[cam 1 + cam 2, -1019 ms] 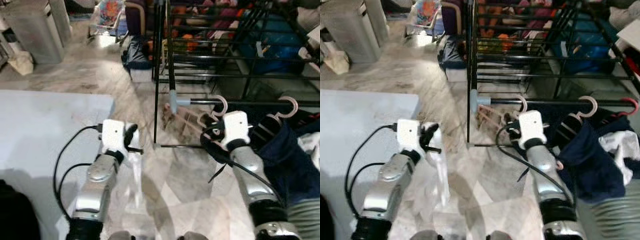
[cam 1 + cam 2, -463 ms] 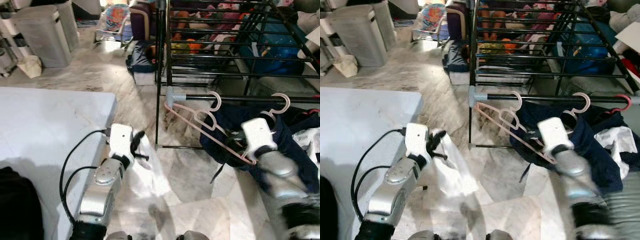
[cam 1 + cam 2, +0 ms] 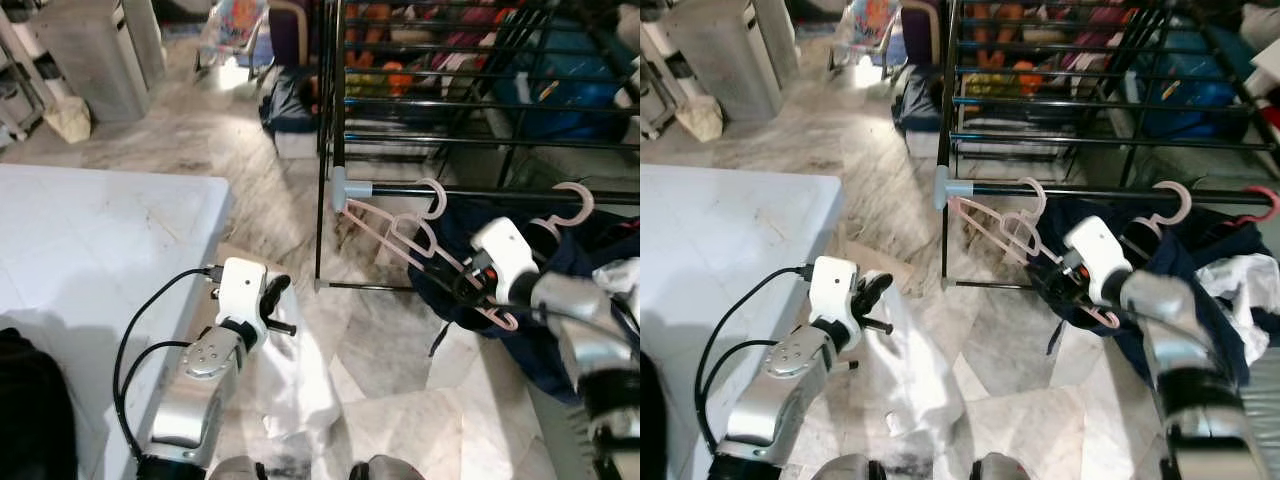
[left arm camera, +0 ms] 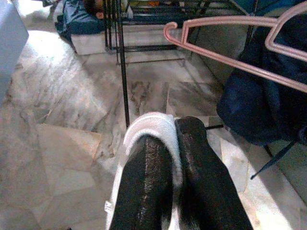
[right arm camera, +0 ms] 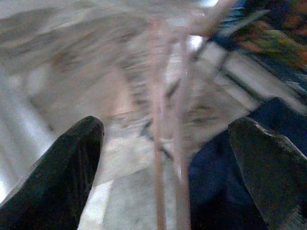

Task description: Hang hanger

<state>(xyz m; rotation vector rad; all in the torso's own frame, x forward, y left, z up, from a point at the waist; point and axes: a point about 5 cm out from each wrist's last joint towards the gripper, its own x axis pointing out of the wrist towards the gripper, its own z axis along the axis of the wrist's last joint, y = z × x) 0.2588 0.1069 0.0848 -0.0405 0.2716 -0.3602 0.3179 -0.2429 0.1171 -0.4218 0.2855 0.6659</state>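
The pink hanger (image 3: 420,240) hangs by its hook on the rack rail (image 3: 500,197). The right claw (image 5: 163,158), fingers wide, sits at its lower end: release looks done. Next, move further in along the hanger. The left claw (image 4: 168,163) pinches white cloth (image 3: 290,380).

Head stereo pair looks down at the drying rack (image 3: 480,190); wrist views sit close behind each tool

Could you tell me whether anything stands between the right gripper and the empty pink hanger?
Nothing visible does. The right gripper is open, its fingers on either side of the pink hanger, whose hook is already over the black rail, beside the navy garment.
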